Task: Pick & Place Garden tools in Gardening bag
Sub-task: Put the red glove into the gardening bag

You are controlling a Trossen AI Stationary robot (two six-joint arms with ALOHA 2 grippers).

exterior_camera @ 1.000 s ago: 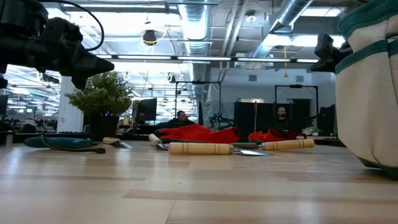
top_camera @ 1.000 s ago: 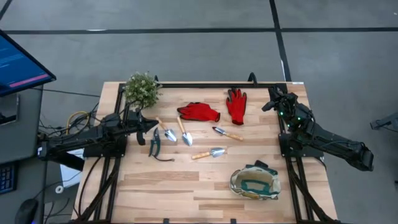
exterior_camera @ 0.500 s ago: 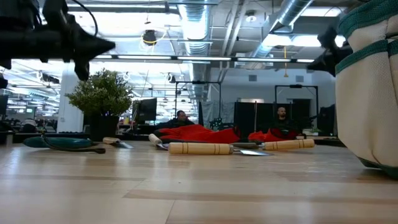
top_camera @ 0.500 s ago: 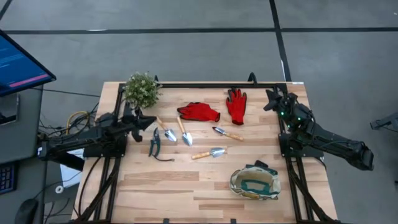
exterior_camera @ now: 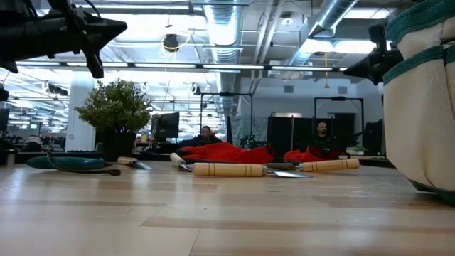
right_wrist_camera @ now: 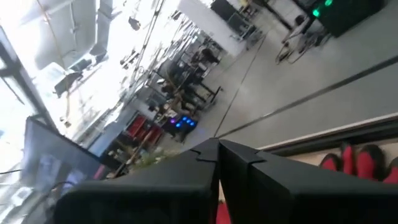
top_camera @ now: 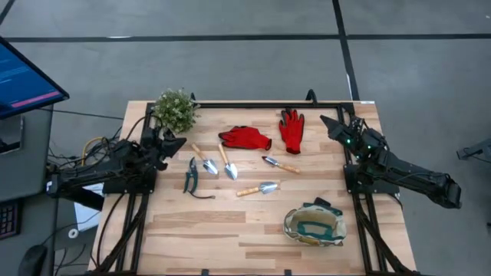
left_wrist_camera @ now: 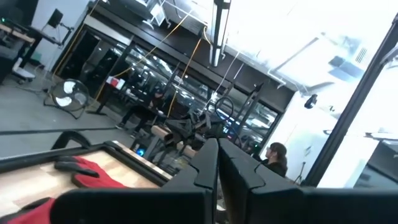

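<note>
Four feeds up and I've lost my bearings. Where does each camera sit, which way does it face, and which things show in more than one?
High view: above the table, straight down; both arms, left gripper and right gripper shut and empty.
Low view: table-top height, level across; gardening bag at right, both grippers overhead.
Left wrist view: past shut fingers over a red glove into the room.
Right wrist view: past shut fingers toward the room.
Shared: potted plant and bag in high and low.

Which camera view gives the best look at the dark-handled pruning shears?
The high view: the dark-handled pruning shears lie fully visible on the wooden table, beside the wooden-handled trowels. The low view shows them only edge-on at far left. Neither wrist view shows them.
</note>
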